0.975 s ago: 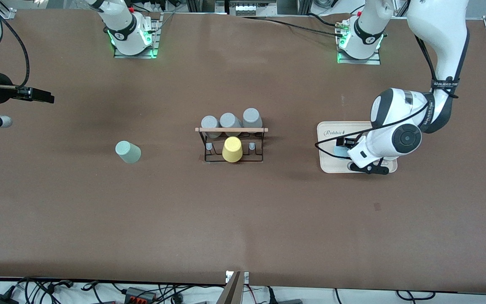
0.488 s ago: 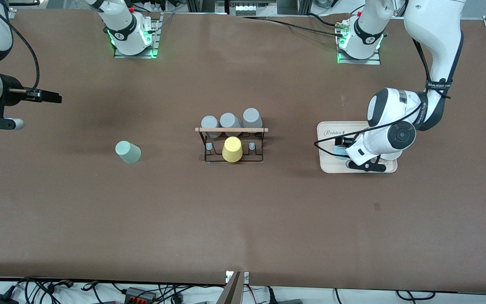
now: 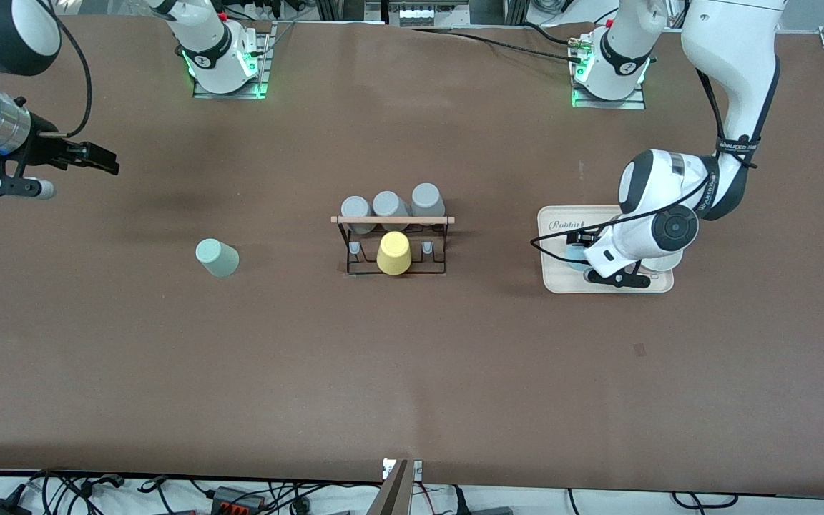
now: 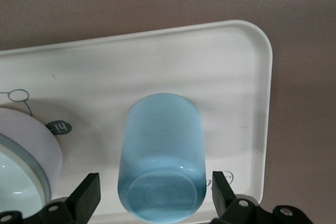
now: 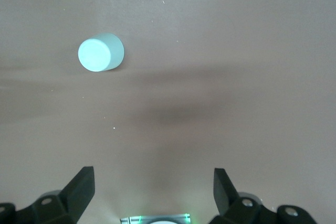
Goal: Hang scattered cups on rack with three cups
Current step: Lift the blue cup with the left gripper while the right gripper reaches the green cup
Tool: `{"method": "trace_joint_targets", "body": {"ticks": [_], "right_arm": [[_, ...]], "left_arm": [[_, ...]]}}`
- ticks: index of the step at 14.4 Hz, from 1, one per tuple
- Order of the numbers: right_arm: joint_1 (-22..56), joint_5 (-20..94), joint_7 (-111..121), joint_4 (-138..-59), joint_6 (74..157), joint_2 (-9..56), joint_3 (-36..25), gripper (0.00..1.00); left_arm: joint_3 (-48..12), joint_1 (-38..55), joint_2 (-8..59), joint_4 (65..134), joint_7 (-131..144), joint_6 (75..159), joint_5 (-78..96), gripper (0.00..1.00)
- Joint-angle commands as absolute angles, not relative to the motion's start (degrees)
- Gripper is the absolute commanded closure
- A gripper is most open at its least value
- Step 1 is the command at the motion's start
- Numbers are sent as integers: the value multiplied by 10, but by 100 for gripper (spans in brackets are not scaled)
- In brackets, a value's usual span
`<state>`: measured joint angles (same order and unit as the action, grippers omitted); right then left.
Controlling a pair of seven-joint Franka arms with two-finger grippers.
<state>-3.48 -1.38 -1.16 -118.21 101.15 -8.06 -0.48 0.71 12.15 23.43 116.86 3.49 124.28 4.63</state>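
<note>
**A:** Taking the rack (image 3: 392, 243) as the landmark, what lies nearest the front camera?

**B:** A yellow cup (image 3: 393, 253), mouth down on the rack's nearer row of short pegs. A bare grey peg stands on each side of it. The rack itself is a black wire frame with a light wooden rod (image 3: 392, 219) across its top, placed mid-table.

**A:** And the loose cups?

**B:** The mint-green cup (image 3: 217, 257) stands upside down on the brown table (image 3: 412, 372), well apart from the rack toward the right arm's end, about level with the yellow cup. The light blue cup (image 4: 161, 157) stands upside down on the cream tray (image 3: 559, 280), which sits toward the left arm's end of the table from the rack. A white bowl (image 4: 25, 167) rests on the same tray just beside the cup.

**A:** Where is the left gripper?

**B:** The left gripper (image 4: 156, 195) is low over the tray, astride the blue cup. Its fingers (image 4: 86, 196) stand spread, one on each side of the cup's base end, with a gap visible on both sides, so nothing is pinched.

**A:** What is farther from the camera than the rod?

**B:** Three grey cups (image 3: 389, 206) sit upside down in a row on the rack's farther pegs.

**A:** And the right gripper?

**B:** The right gripper (image 3: 90, 158) is up over bare table at the right arm's end, well apart from the rack. Its fingers (image 5: 79, 188) are spread wide and hold nothing; its wrist view looks down on the mint-green cup.
</note>
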Motion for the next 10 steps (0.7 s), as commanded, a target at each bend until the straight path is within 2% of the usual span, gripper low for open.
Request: {"method": "trace_joint_targets", "body": {"ticks": [1,2,4,6,7,10], "right_arm": [[-19,-6,-16,-1204,1037,-98,-1,0],[-17,-6,-16,-1204,1041,-91,-1,0],[-14,-6,-16,-1204,1069,-76,-1,0],[-4,-6,-17,-1204,1095,-59,-1,0],[-2,-6,-17,-1204,1107,-50,-1,0],[5,-6,-17,-1225,1176,-22,-1,0]], "left_arm": [[8,124,235,1171,29,1250,59,22],[8,125,235,1171,32,1250,59,30],[8,126,235,1169,34,1247,61,52],[8,125,233,1165,35,1242,60,67],[9,125,233,1156,37,1231,60,72],[9,125,229,1102,40,1156,60,76]]}}
